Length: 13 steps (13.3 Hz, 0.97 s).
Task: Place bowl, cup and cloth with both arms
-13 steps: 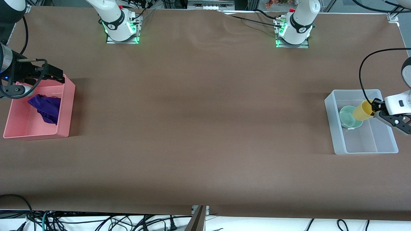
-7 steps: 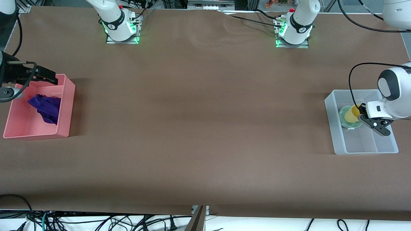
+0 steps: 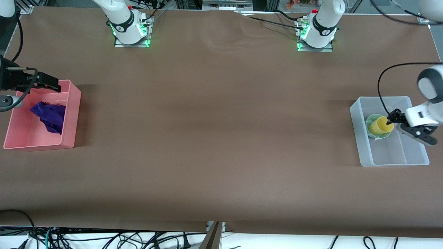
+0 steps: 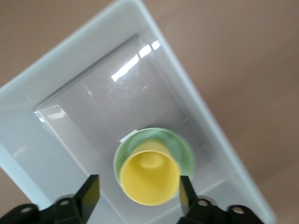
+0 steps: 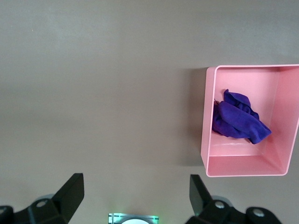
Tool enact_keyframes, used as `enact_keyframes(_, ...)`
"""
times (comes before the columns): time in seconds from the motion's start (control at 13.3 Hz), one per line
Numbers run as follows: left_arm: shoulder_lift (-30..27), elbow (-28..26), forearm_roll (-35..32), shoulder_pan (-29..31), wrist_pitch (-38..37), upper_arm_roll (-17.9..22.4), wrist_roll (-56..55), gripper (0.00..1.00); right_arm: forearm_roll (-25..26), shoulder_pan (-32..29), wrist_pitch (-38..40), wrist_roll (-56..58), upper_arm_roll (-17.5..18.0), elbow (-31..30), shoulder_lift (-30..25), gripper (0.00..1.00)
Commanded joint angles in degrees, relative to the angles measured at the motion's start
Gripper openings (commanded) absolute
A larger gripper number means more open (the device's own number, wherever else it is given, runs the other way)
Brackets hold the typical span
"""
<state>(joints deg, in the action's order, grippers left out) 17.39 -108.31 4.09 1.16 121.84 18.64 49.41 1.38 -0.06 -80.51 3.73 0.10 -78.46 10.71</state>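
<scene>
Front view: a moment ago the left claw gripped the cup low in the bowl; now it hangs slightly raised over the clear bin, at the left arm's end of the table. The left wrist view shows its fingers spread apart with the cup standing free in the bowl. The right claw has barely shifted, released over the pink bin holding the cloth, which the right wrist view shows bunched.
</scene>
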Motion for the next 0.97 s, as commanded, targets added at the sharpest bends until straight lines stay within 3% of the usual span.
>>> enact_keyframes(0.0,-9.2,-0.7,1.3,-1.0,-11.1,-4.8,-16.2,1.0,0.6,-0.2,0.8,0.5,0.2,1.7,0.5,1.0)
enact_keyframes(0.15,-13.5,0.2,1.3,-0.4,-19.6,-11.7,-31.1,1.0,0.6,-0.2,0.8,0.5,0.2,1.7,0.5,1.0)
enact_keyframes(0.38,-19.0,1.0,1.2,-0.2,-25.6,-19.4,-47.4,1.0,0.6,-0.2,0.8,0.5,0.2,1.7,0.5,1.0)
enact_keyframes(0.45,-20.3,3.0,0.8,-0.5,-28.6,-20.3,-49.6,1.0,0.6,-0.2,0.8,0.5,0.2,1.6,0.5,1.0)
enact_keyframes(0.67,-19.6,15.9,-3.3,-1.7,-40.0,-20.7,-49.8,1.0,0.6,-0.3,0.8,0.5,0.1,1.6,0.5,1.0)
enact_keyframes(0.9,-18.6,19.9,-4.6,-1.6,-42.9,-20.7,-49.7,1.0,0.6,-0.3,0.8,0.5,0.1,1.6,0.5,1.0)
